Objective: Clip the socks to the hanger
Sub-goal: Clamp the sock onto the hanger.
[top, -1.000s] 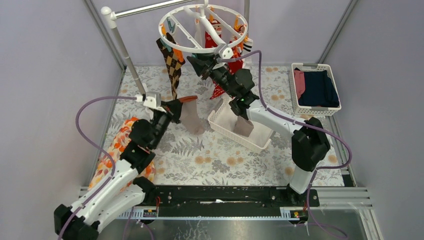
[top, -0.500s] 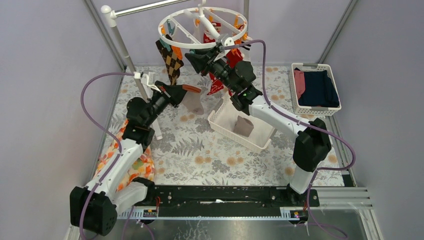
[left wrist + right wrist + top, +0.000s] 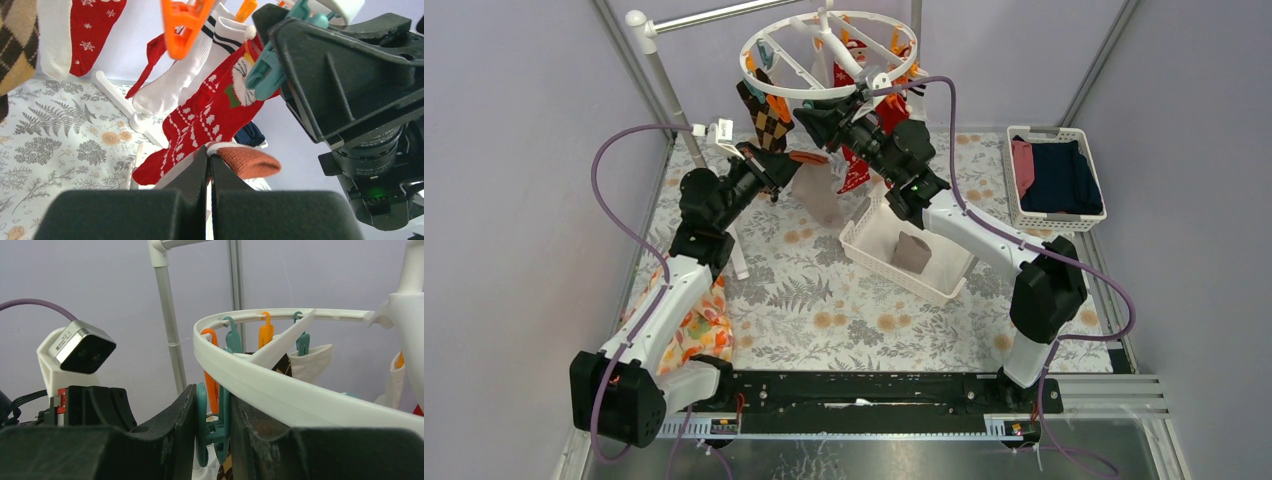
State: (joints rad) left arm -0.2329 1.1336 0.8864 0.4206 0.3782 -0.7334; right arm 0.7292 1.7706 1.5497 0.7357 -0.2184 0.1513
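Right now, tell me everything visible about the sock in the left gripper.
The taupe-grey knit sock with a rust-orange end looks like soft, limp fabric. The left gripper is shut on it near the rust end, which pokes out past the fingertips in the left wrist view. The grey body hangs down from the gripper, lifted above the floral table cover, just below the front of the round white plastic hanger.
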